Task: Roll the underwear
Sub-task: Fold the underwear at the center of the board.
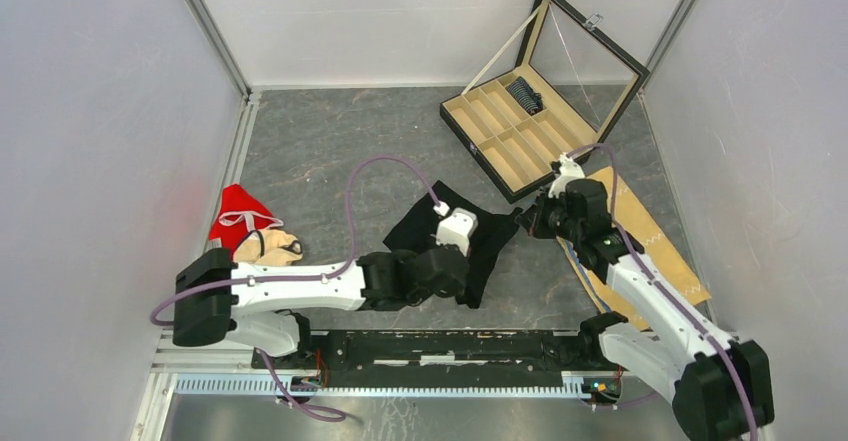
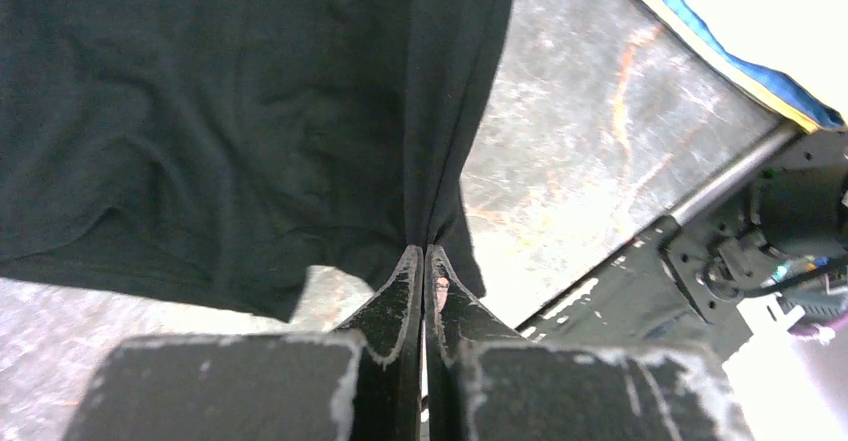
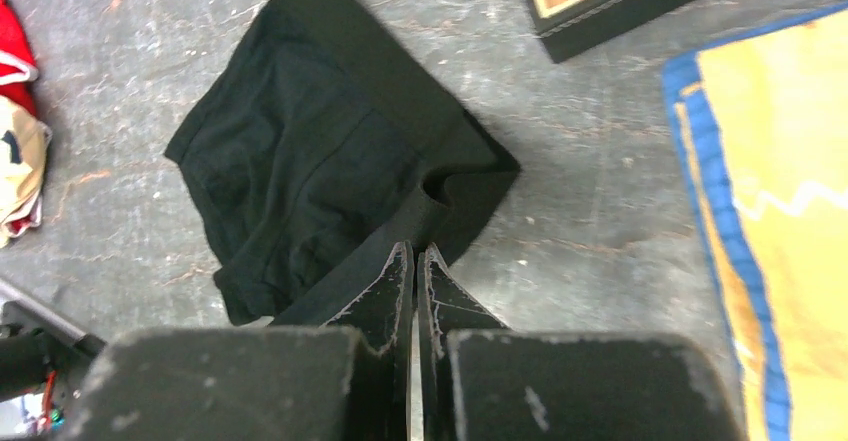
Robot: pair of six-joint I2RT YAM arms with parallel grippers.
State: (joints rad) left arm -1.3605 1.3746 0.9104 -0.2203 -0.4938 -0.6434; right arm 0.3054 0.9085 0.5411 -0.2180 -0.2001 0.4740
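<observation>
1. Both arms are on the same garment: the black briefs [image 1: 425,223] lie on the grey counter [image 1: 330,141] at the centre of the top view, between the two wrists.
2. Left fingers [image 2: 412,263] are clenched on a fold of the black fabric. The cloth tents up to their tips, and the body spreads off to the upper left of that wrist view.
3. Right fingers [image 3: 405,261] are pressed together at the near corner of the briefs, apparently pinching the edge, with a small raised fold just above the tips.
4. The key relation: from the right fingers the whole garment runs away to the upper left. Its broad waistband runs diagonally from the top centre to the right-hand corner.
5. The two grips sit close together on the right side of the fabric, so I'd judge any roll has to travel from there across the flat body.
6. The fabric is a thin, matte, limp knit with soft creases, likely to sag and slip unless kept taut.
7. The striped briefs [image 1: 523,94] sit as a tight ribbed roll in an upper compartment of the open box [image 1: 478,155], upper right.
8. The tan cloth [image 1: 650,246], blue-edged with zigzag stitching, lies flat beneath the right arm.
9. Red and cream clothes [image 1: 240,213] sit bunched at the left, well apart.
</observation>
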